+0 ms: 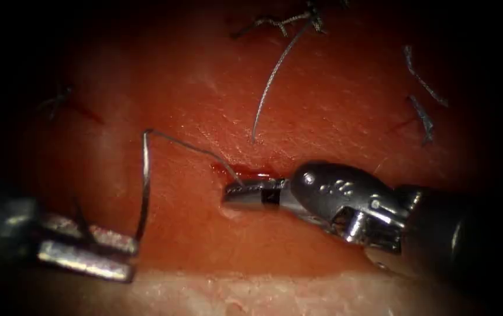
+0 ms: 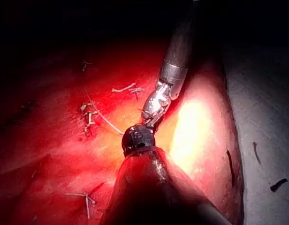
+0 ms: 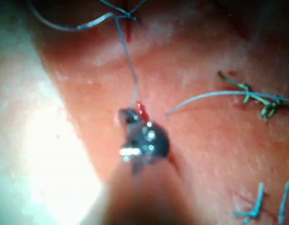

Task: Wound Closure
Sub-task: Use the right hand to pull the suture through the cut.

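Knotted stitches [image 1: 298, 20] with cut ends [image 1: 424, 120] lie on the tissue [image 1: 333, 99] above and right of the cut [image 1: 245, 172], and a loose thread end [image 1: 269, 88] trails down toward it. The right tool [image 1: 245, 194] lies with its jaws closed at the cut's red fluid [image 1: 257, 174], where the thread [image 1: 146, 175] meets them; whether they clamp the thread I cannot tell. The thread runs left to the end of the curved needle, which reaches down to the left tool [image 1: 123, 257], whose jaws look parted around it; no writing is readable.
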Tool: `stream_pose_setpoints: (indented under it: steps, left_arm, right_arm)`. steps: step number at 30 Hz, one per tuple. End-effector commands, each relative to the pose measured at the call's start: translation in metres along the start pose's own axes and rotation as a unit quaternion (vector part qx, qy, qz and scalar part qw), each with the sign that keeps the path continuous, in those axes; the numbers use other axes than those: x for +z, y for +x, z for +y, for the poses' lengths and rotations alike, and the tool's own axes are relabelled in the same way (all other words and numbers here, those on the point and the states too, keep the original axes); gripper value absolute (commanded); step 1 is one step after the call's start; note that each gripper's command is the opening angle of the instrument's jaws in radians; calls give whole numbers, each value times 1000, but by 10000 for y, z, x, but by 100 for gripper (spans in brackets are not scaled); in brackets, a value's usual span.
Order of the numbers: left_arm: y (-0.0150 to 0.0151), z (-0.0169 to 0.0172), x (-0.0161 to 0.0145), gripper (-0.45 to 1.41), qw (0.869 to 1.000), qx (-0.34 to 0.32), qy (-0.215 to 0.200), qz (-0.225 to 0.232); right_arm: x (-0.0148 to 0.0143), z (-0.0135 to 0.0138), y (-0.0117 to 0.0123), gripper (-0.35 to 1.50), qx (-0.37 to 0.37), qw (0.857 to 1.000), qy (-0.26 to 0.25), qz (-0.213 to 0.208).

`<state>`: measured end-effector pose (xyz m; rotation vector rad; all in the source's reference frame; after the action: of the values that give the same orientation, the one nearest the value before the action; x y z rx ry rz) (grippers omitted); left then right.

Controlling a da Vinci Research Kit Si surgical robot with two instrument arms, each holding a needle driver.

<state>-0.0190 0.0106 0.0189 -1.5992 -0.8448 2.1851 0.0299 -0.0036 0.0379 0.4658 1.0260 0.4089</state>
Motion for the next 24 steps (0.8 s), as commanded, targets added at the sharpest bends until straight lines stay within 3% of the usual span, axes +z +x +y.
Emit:
stream_pose_setpoints:
  steps: [1,12,21,24]
  left_arm:
    - [-2,-6,6,-45,1000,1,0,0]
    - [-3,-7,6,-45,1000,8,0,0]
    - [-12,-19,3,-45,1000,21,15,-1]
    - [-15,-20,5,-45,1000,23,15,-1]
  right_arm:
    - [7,3,1,-35,-1,1000,1,1]
    - [7,-3,1,-35,-8,1000,7,-8]
    - [-6,-60,10,-35,-11,996,83,-19]
    - [-9,-83,23,-35,-8,994,109,-13]
